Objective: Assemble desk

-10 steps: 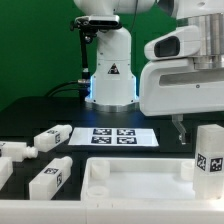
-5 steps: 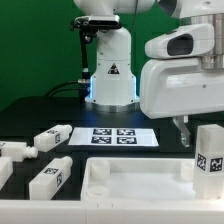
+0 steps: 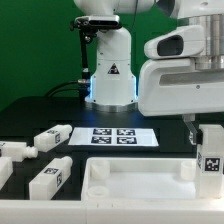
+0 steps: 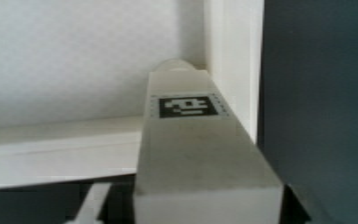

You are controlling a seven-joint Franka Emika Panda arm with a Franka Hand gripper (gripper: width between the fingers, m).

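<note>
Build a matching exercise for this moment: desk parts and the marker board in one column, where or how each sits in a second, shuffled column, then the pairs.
Things
A. tabletop
B. upright leg
C. marker board
D. lying leg nearest the marker board

Places or states
1. flat, just in front of the robot base
2. on its side, toward the exterior view's left
3. standing on end at the exterior view's right edge
4. nearest the camera, rim facing up

Pairs: A-4, B-3, C-1, D-2
</note>
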